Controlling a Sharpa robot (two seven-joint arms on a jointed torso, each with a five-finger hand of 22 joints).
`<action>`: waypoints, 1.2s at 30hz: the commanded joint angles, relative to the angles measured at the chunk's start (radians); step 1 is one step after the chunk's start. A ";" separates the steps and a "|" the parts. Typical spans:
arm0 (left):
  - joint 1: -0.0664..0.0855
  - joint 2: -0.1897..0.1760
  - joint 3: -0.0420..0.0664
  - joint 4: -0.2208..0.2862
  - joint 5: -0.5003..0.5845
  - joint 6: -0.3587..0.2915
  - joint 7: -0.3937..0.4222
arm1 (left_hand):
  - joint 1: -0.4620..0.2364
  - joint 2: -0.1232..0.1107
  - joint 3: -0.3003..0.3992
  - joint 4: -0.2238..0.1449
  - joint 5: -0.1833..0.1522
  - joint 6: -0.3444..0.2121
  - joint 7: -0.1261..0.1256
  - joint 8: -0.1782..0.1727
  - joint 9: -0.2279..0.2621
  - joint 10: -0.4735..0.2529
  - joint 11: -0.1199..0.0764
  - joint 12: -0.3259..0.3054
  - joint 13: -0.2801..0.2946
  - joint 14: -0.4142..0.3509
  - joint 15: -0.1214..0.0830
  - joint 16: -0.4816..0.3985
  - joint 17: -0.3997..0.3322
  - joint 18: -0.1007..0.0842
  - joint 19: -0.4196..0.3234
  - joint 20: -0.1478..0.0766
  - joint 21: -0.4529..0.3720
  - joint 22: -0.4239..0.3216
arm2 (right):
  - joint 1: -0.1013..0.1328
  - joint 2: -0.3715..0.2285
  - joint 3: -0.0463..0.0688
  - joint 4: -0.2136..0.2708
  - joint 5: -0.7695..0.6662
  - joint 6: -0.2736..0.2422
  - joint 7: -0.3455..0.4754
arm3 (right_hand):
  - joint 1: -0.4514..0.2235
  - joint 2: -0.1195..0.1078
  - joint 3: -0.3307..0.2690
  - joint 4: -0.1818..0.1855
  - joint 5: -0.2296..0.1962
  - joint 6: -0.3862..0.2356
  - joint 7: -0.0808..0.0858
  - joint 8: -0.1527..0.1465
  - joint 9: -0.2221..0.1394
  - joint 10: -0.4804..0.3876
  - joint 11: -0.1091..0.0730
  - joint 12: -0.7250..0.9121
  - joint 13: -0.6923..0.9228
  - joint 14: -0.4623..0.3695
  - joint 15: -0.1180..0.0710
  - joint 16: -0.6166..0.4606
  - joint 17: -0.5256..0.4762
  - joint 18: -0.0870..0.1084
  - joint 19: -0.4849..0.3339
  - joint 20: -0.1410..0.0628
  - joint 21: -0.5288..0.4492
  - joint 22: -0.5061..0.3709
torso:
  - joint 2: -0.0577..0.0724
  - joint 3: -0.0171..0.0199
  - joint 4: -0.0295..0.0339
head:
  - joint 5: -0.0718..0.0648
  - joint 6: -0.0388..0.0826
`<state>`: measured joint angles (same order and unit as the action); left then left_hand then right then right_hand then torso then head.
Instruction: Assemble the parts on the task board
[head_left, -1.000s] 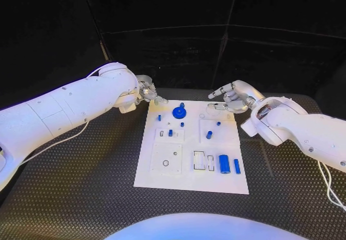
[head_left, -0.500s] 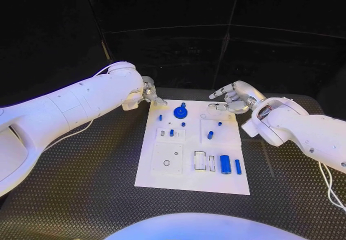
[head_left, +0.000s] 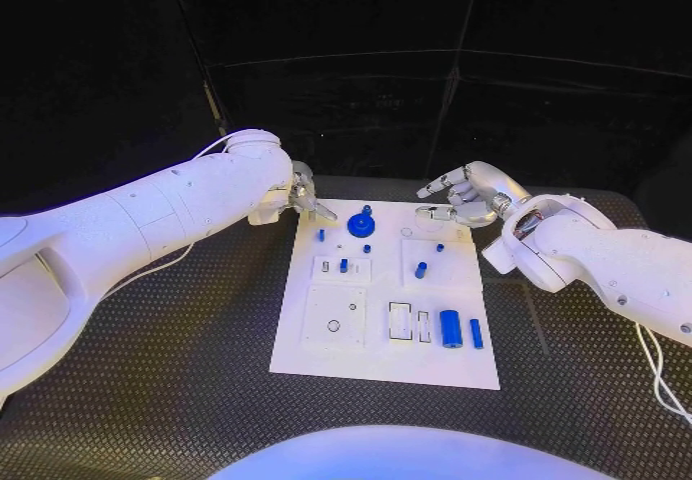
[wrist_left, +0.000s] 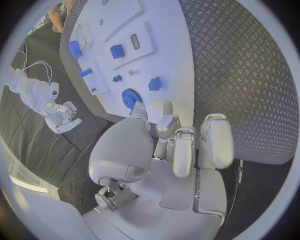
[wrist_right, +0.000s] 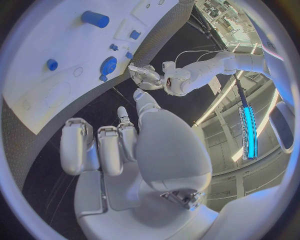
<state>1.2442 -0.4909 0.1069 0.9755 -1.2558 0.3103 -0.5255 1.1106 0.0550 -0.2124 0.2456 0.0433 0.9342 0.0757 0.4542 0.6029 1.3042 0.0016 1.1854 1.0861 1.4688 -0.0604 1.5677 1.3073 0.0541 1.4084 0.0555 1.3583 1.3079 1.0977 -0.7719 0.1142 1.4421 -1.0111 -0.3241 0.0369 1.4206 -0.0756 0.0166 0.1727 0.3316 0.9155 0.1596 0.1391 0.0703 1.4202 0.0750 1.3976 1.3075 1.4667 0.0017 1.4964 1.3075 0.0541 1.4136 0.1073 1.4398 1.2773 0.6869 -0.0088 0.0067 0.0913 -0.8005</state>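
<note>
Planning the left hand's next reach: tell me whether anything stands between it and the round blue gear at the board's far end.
Nothing visible does. The left hand hovers off the task board's far left corner, and only bare board separates it from the blue gear.

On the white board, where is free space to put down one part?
The task board is bare along its near edge, below the square plate and the blue cylinder. The far end is crowded: the blue gear and small pegs lie between the left hand and right hand.
</note>
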 joint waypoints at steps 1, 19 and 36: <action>0.001 0.002 0.000 0.000 -0.002 0.054 0.006 | -0.003 0.005 -0.005 0.001 0.005 0.009 -0.002 -0.005 -0.002 0.007 0.001 0.006 0.002 0.102 0.004 0.003 0.263 0.010 0.010 -0.001 0.006 0.012 | 0.002 0.001 0.001 0.001 -0.002 0.006 0.008 | -0.006 0.001 0.000 -0.004 -0.003 0.006 0.000 0.005 -0.001 -0.001 -0.003 -0.003 0.045 0.060 -0.006 -0.004 0.053 0.009 -0.006 -0.003 -0.003 -0.001 | 0.000 -0.0001 0.0004 | 0.001 0.002; -0.007 0.020 -0.012 -0.011 0.006 0.098 0.004 | 0.019 0.017 -0.003 -0.008 0.005 0.017 -0.004 -0.006 -0.004 0.008 -0.002 0.007 0.002 0.102 0.002 0.003 0.263 0.010 0.011 -0.002 0.006 0.014 | 0.002 0.006 0.001 -0.003 -0.002 0.009 0.009 | -0.008 0.003 0.000 -0.005 0.001 0.005 0.000 0.006 -0.002 0.000 -0.003 -0.002 0.046 0.060 -0.006 -0.005 0.053 0.009 -0.007 -0.003 -0.004 -0.002 | 0.001 0.0000 -0.0001 | 0.004 -0.005; -0.010 0.020 -0.016 -0.013 0.016 0.086 0.004 | 0.070 0.066 0.024 -0.033 0.005 0.031 -0.008 -0.007 -0.008 0.012 -0.005 0.011 0.004 0.102 -0.001 0.003 0.263 0.009 0.013 -0.005 0.007 0.018 | 0.002 0.009 0.001 -0.008 -0.002 0.011 0.008 | -0.008 0.003 0.000 -0.005 0.001 0.005 0.000 0.006 -0.002 0.000 -0.003 -0.002 0.046 0.060 -0.006 -0.005 0.053 0.009 -0.007 -0.003 -0.004 -0.002 | 0.000 0.0003 0.0004 | 0.004 -0.007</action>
<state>1.2327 -0.4712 0.0906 0.9632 -1.2469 0.3914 -0.5258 1.1761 0.1204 -0.1879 0.2156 0.0434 0.9583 0.0663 0.4496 0.5970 1.3081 -0.0024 1.1895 1.0894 1.4688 -0.0605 1.5677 1.3073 0.0541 1.4146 0.0492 1.3623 1.3077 1.0977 -0.7639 0.1142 1.4329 -1.0111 -0.3193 0.0375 1.4209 -0.0759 0.0166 0.1727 0.3316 0.9155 0.1596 0.1391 0.0703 1.4203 0.0750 1.3976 1.3075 1.4667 0.0018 1.4964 1.3073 0.0542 1.4111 0.1048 1.4398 1.2767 0.6872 -0.0082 0.0068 0.0953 -0.8072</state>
